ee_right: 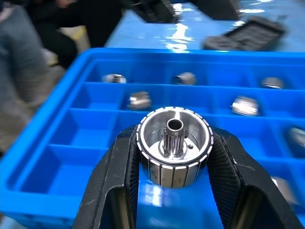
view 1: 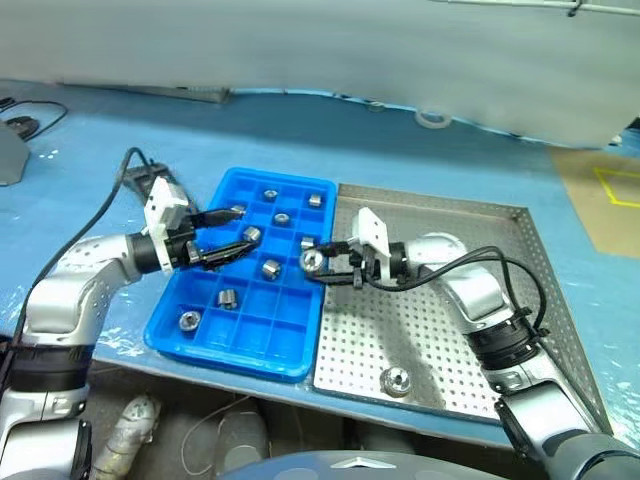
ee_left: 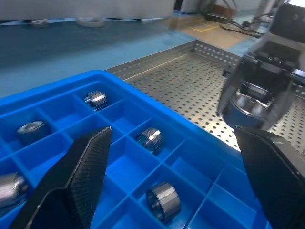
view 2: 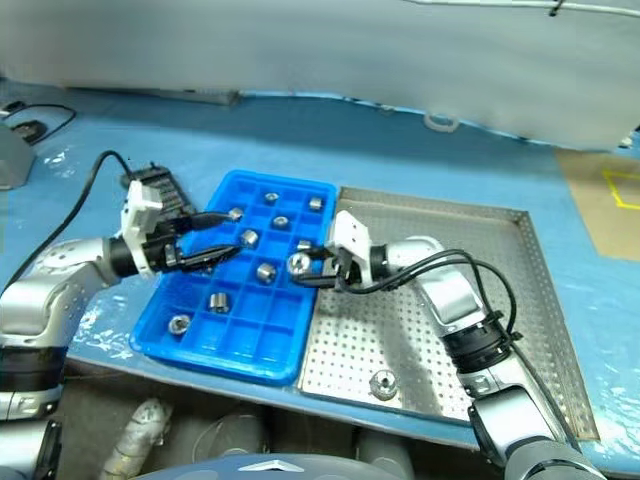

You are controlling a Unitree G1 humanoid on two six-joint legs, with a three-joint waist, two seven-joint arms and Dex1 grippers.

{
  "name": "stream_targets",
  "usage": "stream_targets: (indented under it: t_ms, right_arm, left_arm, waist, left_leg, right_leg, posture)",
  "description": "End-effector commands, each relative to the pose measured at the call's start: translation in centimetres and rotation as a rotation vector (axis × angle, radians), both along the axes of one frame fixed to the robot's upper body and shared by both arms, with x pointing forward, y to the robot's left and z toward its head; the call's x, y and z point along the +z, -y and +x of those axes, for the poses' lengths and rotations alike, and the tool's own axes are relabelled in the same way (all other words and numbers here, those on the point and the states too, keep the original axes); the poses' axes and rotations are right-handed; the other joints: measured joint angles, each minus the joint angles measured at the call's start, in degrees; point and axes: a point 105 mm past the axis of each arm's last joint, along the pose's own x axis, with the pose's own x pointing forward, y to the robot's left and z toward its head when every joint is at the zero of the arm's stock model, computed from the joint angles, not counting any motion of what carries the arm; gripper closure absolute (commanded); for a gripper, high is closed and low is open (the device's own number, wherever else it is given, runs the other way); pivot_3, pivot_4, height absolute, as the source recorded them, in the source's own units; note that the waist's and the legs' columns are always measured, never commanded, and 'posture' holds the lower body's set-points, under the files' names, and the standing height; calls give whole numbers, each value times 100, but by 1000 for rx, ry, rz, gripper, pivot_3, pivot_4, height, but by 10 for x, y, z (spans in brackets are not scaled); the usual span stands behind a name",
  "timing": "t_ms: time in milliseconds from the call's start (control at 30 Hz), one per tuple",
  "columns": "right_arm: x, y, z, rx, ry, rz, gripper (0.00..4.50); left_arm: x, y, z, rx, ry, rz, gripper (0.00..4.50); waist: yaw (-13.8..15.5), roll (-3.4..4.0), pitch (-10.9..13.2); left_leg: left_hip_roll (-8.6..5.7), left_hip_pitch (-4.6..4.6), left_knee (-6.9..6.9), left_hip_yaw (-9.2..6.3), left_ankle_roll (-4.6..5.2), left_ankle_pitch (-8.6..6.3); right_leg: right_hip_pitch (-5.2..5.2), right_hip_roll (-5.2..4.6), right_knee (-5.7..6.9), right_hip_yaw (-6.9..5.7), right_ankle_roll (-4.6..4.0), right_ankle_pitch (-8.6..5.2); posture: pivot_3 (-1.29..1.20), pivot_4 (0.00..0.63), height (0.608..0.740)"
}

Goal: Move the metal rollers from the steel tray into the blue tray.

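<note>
My right gripper (view 1: 316, 264) is shut on one metal roller (ee_right: 174, 143), a shiny ribbed cylinder with a centre hole. It hangs over the seam between the blue tray (view 1: 230, 358) and the steel tray (view 1: 450, 330). Several rollers (view 1: 270, 268) lie in separate compartments of the blue tray. One roller (view 1: 397, 380) lies on the steel tray's perforated floor near the front edge. My left gripper (view 1: 243, 226) stands open and empty over the blue tray's left half, facing the right gripper (ee_left: 257, 90).
A black handheld device (view 1: 150, 183) with a cable lies on the blue table cover behind my left arm. A roll of tape (view 1: 433, 118) sits at the back of the table. A tan sheet with yellow lines (view 1: 600, 205) is at the far right.
</note>
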Motion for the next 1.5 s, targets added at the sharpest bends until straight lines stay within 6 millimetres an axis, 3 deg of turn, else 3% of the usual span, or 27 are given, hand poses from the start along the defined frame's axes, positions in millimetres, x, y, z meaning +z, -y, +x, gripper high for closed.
stream_targets:
  t_ms: [33,333,633,867,1100,1233,1400,1500]
  right_arm:
    - [10,-7,2,47,2,28,2887]
    - [-8,-38,-11,232,-34,-7,2887]
    - [-17,-48,-27,330,-60,-36,2887]
    - [-24,-45,-20,274,-17,-64,2887]
    - [-31,-32,-13,194,-20,-78,584]
    - [-26,-22,-11,156,-9,-78,584]
    - [-6,0,1,40,14,-35,584]
    - [2,30,13,-121,62,-45,584]
  left_arm:
    - [13,-3,-12,28,49,-8,159]
    - [3,-17,-70,154,-17,19,159]
    - [4,-21,-86,228,-47,17,159]
    - [6,-13,-78,204,-50,10,159]
    - [10,-8,-65,165,-41,13,159]
    - [15,-4,-54,127,-26,14,159]
    - [16,11,-37,46,-16,1,159]
    - [18,27,-18,-26,-3,-28,159]
  waist:
    - [95,1,1]
    - [480,-2,5]
    - [1041,16,17]
    - [1257,19,19]
    - [1203,15,16]
    - [1151,15,16]
    - [993,13,15]
    - [867,8,11]
  left_leg:
    - [-3,-12,3,-1,2,-1]
    - [7,-38,3,-44,-3,-1]
    - [10,-5,-10,-104,-24,10]
    - [5,37,-34,-117,-38,16]
    - [-6,31,-44,-125,-82,40]
    - [6,32,-45,-145,-108,53]
    - [29,37,-43,-144,-130,67]
    - [41,39,-43,-135,-140,72]
  right_leg:
    - [-1,0,0,-7,0,0]
    - [-7,-2,-3,-53,0,0]
    - [8,2,-8,-34,21,-12]
    - [8,10,-4,-24,49,-24]
    - [23,22,6,-25,99,-13]
    - [35,58,6,-25,102,-13]
    - [38,84,12,-17,108,-8]
    - [42,93,15,-22,108,-6]
  posture:
    - [214,150,740]
    - [440,150,740]
    - [479,150,740]
    - [441,150,740]
    - [372,150,740]
    - [325,150,740]
    - [223,150,740]
    - [115,150,740]
